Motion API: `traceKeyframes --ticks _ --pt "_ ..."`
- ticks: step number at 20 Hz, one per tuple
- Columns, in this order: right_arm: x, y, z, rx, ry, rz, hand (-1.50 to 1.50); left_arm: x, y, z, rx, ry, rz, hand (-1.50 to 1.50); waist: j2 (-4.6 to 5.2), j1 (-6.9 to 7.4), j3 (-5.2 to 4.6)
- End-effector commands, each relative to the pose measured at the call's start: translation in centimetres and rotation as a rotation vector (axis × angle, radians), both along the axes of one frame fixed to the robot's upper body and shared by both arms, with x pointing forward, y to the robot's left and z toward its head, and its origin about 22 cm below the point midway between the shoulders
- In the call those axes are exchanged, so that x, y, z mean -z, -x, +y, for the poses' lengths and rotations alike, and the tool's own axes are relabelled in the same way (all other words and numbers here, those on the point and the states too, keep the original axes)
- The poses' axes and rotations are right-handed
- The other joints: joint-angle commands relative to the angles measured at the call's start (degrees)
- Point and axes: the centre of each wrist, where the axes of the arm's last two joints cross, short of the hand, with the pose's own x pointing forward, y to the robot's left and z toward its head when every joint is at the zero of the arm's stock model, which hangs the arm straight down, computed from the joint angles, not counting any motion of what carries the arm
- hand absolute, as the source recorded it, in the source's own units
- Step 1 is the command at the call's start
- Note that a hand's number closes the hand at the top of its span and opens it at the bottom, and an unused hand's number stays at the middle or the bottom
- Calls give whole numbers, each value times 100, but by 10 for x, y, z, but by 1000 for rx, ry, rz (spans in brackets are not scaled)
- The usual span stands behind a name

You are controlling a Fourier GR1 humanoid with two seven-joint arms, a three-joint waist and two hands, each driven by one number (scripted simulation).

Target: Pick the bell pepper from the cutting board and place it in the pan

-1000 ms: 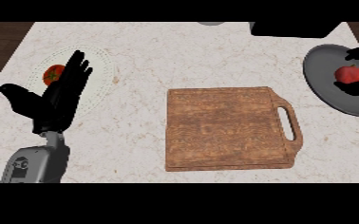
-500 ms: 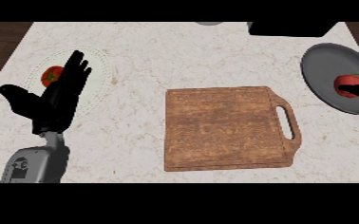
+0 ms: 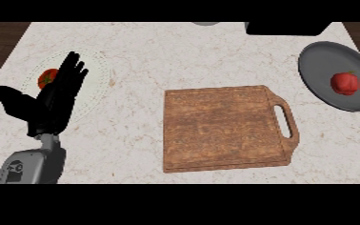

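Left hand [image 3: 53, 102] rests spread at frame left; bell pepper [image 3: 345, 83] lies in the pan [image 3: 316, 76], so placing looks done.

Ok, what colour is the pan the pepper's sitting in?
Dark grey, in the head view: the pan at the right edge, red pepper inside it.

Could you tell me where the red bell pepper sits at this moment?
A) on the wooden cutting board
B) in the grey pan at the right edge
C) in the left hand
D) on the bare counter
B: the bell pepper lies inside the grey pan at the view's right edge, while the cutting board has nothing on it.
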Motion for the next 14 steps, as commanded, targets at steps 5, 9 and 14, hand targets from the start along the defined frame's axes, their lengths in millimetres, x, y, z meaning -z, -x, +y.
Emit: traceKeyframes --ticks 5,9,14 --pt "-13 70 -49 -129 -173 -47 -150 3 9 1 -6 -1 2 0 -27 -48 9" --pt "-13 82 -55 -121 -156 -64 -150 9 6 3 -16 3 -8 0 -10 -64 17" --pt "-5 93 -57 -108 -111 -59 -150 5 1 -1 -21 6 -5 0 -29 -75 12"
